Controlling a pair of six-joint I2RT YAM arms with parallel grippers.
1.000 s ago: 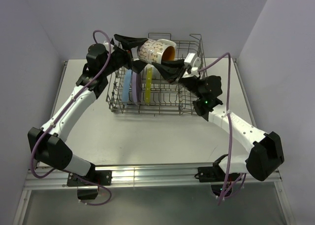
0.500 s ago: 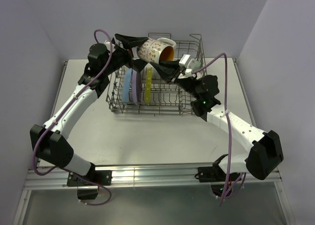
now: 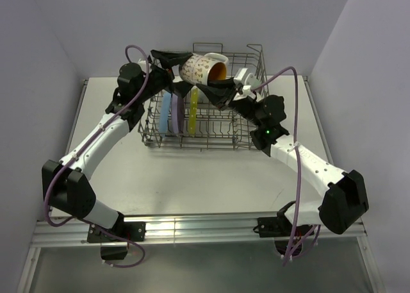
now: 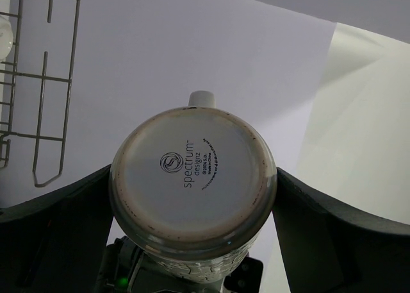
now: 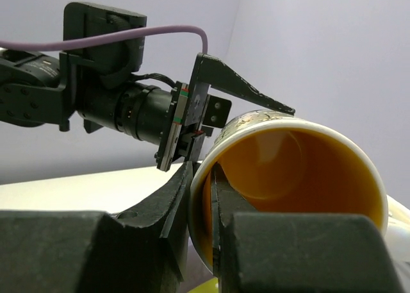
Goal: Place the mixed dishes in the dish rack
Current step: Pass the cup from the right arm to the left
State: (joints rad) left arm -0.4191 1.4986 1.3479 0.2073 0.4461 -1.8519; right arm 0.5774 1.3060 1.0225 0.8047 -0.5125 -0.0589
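The orange-inside cup (image 3: 204, 67) is clamped at its rim by the right gripper (image 5: 204, 184) above the dish rack (image 3: 211, 143); its base is flanked by the wide-spread left gripper (image 4: 192, 177).

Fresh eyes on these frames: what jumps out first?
A floral mug with an orange inside hangs on its side above the far part of the dish rack, caught between both arms. The right gripper pinches its rim, one finger inside, while the left gripper straddles its base with jaws spread wide; whether it grips is unclear. Below, three plates stand on edge in the rack's left half.
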